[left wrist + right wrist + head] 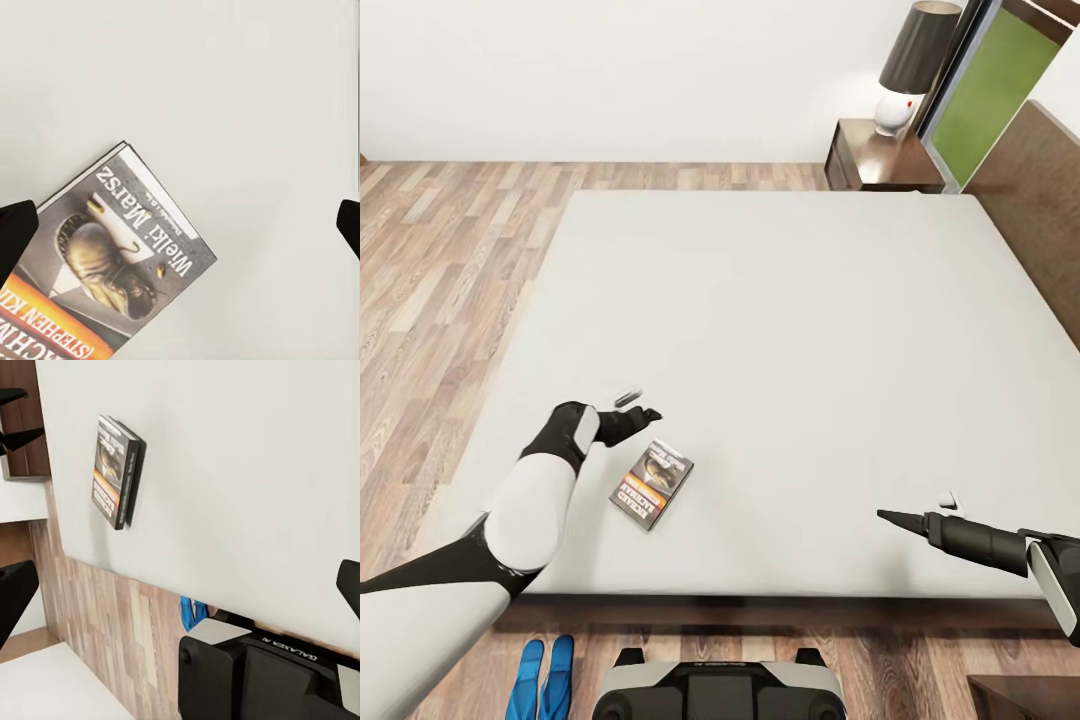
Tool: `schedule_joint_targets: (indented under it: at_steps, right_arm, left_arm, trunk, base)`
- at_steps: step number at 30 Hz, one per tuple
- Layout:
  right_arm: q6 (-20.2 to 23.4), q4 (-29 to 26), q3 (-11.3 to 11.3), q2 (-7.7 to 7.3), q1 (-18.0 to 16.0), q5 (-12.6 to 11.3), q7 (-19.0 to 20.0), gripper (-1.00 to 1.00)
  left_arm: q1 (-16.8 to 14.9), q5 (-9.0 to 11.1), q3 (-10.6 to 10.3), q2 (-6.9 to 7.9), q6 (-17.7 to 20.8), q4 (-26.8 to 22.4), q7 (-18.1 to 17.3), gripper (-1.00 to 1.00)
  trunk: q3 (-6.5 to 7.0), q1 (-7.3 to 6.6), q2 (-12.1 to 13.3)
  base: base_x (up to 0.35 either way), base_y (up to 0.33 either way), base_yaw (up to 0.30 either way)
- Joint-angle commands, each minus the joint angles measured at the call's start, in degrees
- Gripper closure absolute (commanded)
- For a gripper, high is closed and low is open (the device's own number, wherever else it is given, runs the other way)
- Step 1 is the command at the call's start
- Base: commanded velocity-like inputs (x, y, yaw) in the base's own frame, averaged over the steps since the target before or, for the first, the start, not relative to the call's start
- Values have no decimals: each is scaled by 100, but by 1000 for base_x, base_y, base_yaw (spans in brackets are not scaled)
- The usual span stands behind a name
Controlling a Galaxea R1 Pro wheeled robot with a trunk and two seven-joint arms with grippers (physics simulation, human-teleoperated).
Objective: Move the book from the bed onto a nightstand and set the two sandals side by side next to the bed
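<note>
The book [652,484] is lying flat on the bed [780,300], at four o'clock from the left gripper [637,405], jaws apart. Closing off-centre risks shoving it away. Right jaws: apart.

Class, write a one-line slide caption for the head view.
Open left gripper hovers beside the book on the bed; sandals lie on the floor.

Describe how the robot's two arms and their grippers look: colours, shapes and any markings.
The left arm is a smooth, rounded white shell with black at the joints and a black wrist; its left gripper is black with slim jaws and black tips. The right arm shows a dark grey tapered cylinder, white at the edge, ending in the right gripper, a pointed black tip. No cables or markings are visible on them.
</note>
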Motion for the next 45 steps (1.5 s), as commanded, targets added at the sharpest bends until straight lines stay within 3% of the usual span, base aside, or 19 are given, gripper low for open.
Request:
schedule_joint_targets:
  at_steps: [1,26,40,45]
  right_arm:
    - [38,0,1,-2,-2,-23,5,-100]
    - [38,0,2,-2,0,-22,5,-100]
    - [38,0,2,-2,-2,-23,5,-100]
    - [38,0,2,-2,2,-24,5,-100]
  left_arm:
    - [-5,-62,39,-14,14,-16,-43,-100]
    - [-5,-71,36,11,-23,-76,-44,-100]
    - [-7,-71,40,19,-352,-82,-37,-100]
    - [-6,-71,40,19,-356,-82,-35,-100]
  trunk:
    - [-5,2,-5]
    - [-5,2,-5]
    - [-5,2,-5]
    - [-95,111,-206]
  base:
    - [0,0,0]
    - [0,0,0]
    - [0,0,0]
    - [0,0,0]
